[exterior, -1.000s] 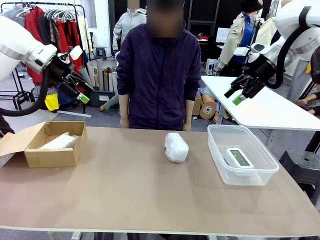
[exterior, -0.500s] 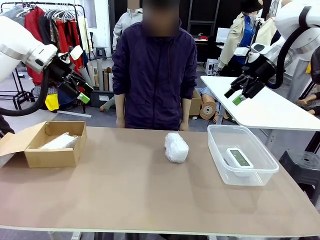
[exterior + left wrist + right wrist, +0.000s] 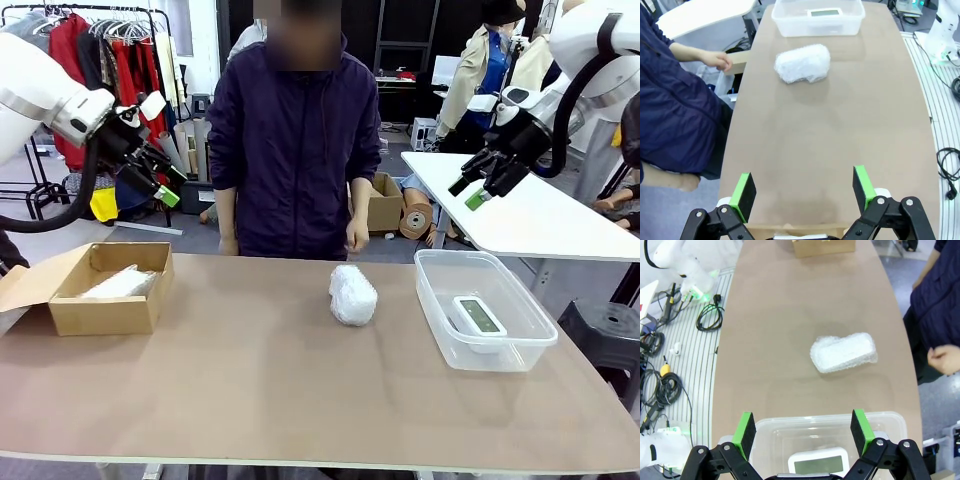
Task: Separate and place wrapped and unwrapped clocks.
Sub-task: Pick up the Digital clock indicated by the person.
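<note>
Person (image 3: 290, 150) shifted left; wrapped lump (image 3: 353, 294) clear of edges.

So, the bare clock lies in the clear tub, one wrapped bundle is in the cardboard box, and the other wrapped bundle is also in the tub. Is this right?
Not quite. The other wrapped bundle lies on the table, between the cardboard box and the clear tub, not in the tub; the front view shows it. The rest is right.

The table (image 3: 250, 390) carries a cardboard box (image 3: 100, 312), wrapped lump (image 3: 353, 295) and clear tub (image 3: 490, 357).
</note>
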{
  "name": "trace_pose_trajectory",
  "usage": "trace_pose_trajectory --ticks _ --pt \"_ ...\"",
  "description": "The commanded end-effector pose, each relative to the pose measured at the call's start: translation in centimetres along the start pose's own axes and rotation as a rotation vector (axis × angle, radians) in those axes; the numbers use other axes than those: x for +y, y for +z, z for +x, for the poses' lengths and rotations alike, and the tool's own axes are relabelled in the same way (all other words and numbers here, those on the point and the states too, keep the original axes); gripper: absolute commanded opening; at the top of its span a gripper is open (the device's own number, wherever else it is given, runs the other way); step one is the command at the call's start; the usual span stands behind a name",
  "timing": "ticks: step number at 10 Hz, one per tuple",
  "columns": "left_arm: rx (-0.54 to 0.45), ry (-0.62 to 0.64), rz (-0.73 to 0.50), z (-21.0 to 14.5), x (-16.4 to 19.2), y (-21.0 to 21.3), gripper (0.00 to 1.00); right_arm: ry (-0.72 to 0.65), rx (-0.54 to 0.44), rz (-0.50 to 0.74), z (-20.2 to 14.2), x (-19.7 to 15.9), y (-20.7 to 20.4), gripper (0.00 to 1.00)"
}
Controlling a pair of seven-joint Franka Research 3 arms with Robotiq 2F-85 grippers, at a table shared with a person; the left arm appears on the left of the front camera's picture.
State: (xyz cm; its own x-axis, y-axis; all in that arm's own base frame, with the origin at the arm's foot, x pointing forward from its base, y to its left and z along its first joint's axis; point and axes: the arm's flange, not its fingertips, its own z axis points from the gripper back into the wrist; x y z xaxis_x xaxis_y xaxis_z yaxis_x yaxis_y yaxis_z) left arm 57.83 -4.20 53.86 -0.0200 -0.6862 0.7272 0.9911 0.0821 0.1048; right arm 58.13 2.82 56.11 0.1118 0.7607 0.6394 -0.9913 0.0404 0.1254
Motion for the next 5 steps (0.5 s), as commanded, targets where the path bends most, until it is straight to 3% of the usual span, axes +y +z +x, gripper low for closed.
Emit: trace_pose_trajectory --ticks 1,5 --pt "-0.007 0.009 0.009 0.15 0.03 0.14 1.0 0.005 0.018 0.001 0.08 0.24 0.03 1.0" --pt "-0.007 0.009 0.009 0.15 0.03 0.14 1.0 0.005 0.018 0.001 0.08 0.24 0.03 1.0"
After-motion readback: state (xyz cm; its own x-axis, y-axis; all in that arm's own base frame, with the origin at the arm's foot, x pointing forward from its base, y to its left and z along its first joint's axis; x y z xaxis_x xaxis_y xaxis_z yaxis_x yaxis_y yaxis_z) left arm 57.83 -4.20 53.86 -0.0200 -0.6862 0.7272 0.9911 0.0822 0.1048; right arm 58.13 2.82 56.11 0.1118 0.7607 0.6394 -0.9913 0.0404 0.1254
